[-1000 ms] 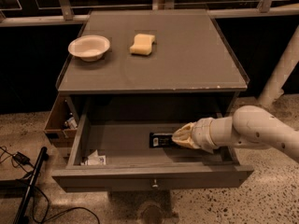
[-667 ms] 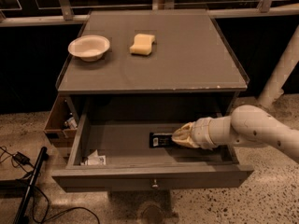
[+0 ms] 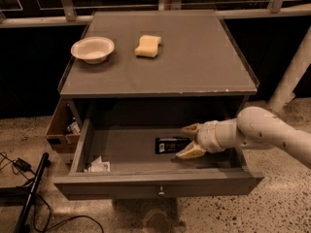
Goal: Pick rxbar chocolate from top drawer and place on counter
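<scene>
The top drawer (image 3: 155, 184) is pulled open below the counter (image 3: 194, 57). The rxbar chocolate (image 3: 170, 145), a flat black wrapper with white marks, lies on the drawer floor near the middle. My gripper (image 3: 188, 140) reaches in from the right, low inside the drawer. Its two tan fingers are spread, one behind the bar's right end and one in front of it. The bar still lies flat on the drawer floor.
A white bowl (image 3: 92, 49) and a yellow sponge (image 3: 147, 46) sit on the counter's back left. White paper packets (image 3: 98, 166) lie in the drawer's front left corner. A brown cardboard box (image 3: 62, 125) stands left of the cabinet. Cables (image 3: 19, 166) lie on the floor at left.
My gripper has lowered slightly and its fingers now straddle the bar's right end. The bar has not moved.
</scene>
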`<state>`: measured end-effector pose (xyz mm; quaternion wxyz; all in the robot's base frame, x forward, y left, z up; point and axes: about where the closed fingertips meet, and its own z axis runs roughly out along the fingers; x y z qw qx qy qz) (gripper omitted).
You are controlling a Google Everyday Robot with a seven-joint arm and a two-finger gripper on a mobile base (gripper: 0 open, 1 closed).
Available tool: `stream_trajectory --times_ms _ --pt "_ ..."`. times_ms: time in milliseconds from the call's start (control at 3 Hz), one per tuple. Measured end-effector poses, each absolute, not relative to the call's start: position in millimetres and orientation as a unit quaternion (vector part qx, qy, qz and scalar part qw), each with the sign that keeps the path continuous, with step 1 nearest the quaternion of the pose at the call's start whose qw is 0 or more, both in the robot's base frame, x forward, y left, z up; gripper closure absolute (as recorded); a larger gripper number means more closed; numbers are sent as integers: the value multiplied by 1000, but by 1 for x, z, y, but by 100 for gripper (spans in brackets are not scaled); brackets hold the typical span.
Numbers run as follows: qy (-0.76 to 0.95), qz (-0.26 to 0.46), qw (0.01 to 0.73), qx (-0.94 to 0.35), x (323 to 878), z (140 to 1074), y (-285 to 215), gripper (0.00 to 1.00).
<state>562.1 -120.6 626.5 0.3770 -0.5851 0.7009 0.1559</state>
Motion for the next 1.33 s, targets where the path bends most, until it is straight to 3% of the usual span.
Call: stream_trajectory --times_ms 333,667,1333 --pt "698 162 372 -589 565 621 -117 0" --pt "697 168 373 -588 569 615 -113 0" --pt "711 192 359 -573 579 597 -107 10"
